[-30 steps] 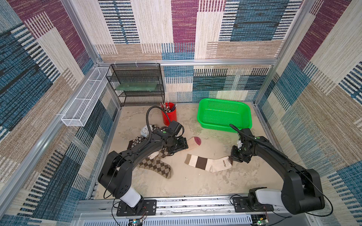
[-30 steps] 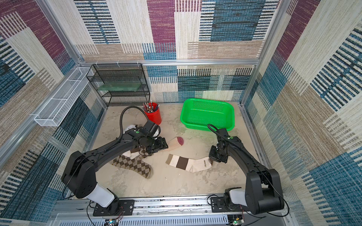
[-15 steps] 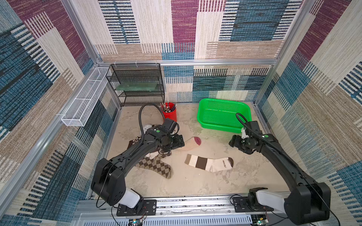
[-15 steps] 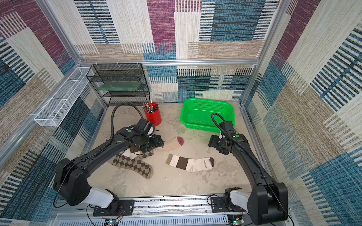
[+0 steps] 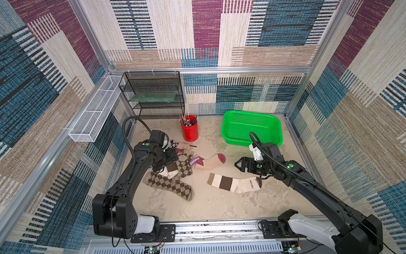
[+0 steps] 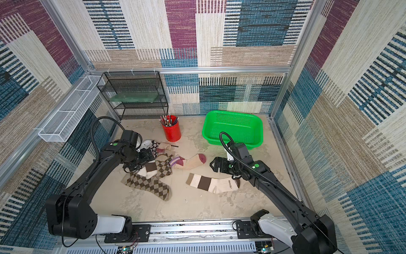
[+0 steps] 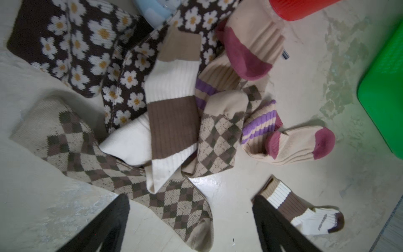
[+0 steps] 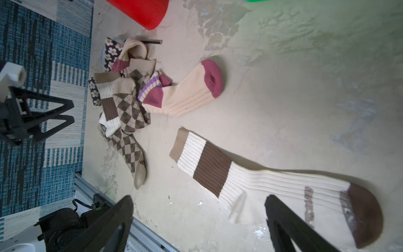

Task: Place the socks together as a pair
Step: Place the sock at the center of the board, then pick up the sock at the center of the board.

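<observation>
No pair yet: one cream-brown sock (image 5: 235,183) lies alone, its mate (image 7: 172,122) in the pile (image 5: 175,173) at ten o'clock. Left tool (image 7: 190,197) and right tool (image 8: 199,197) gape empty.

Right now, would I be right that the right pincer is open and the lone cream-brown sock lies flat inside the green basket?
No: the lone cream-brown sock lies flat on the table, outside the green basket, as both top views show. The right pincer is indeed open.
</observation>
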